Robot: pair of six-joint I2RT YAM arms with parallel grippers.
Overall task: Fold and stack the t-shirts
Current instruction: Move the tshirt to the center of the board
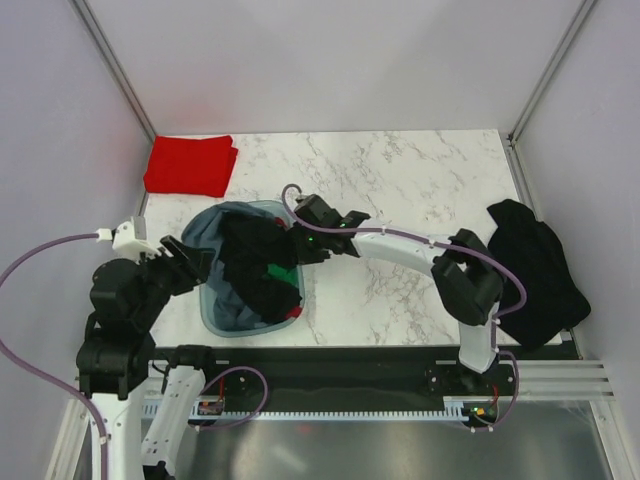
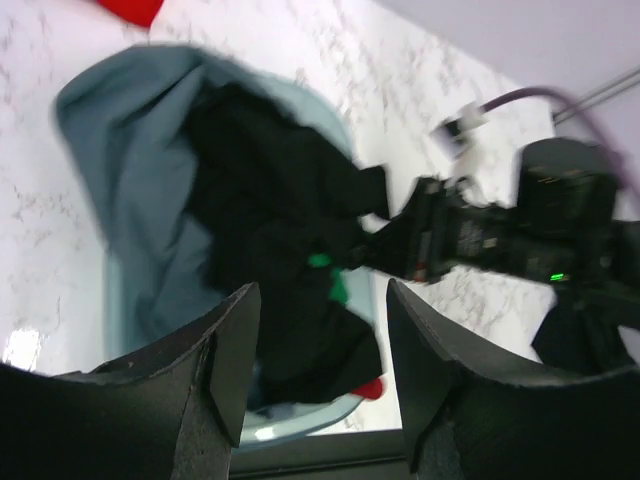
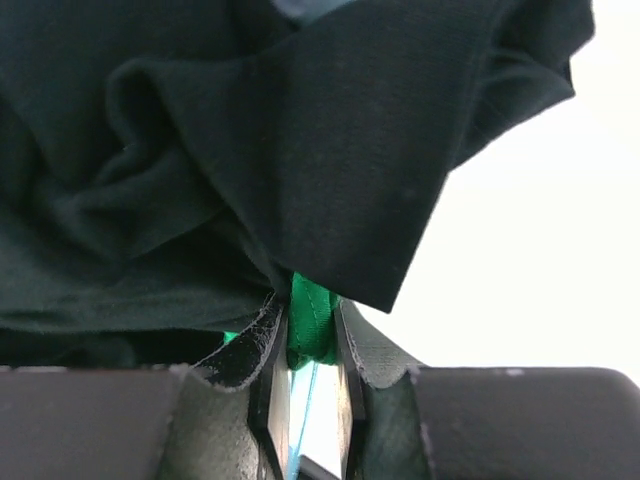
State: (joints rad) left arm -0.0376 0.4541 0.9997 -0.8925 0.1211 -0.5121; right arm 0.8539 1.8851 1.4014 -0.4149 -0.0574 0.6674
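Right gripper (image 3: 312, 375) is at the tub's right rim, jaws pinched on a fold of green shirt (image 3: 312, 318). The wrist view has that green cloth squeezed between both fingers, tucked under the edge of a crumpled black shirt (image 3: 300, 150) that drapes over it. From above, the black heap fills the right half of the tub, with green peeking out near its middle. There is a red scrap (image 2: 368, 388) at the near rim, though it's hard to say whether that is another shirt. Left gripper (image 2: 320, 370) hovers at the tub's left side, fingers spread wide, holding nothing. Out on the table (image 1: 400, 180), a folded red shirt (image 1: 190, 165) lies at the far left corner. A large black shirt (image 1: 535, 270) sprawls loose at the right edge, well apart from the tub.
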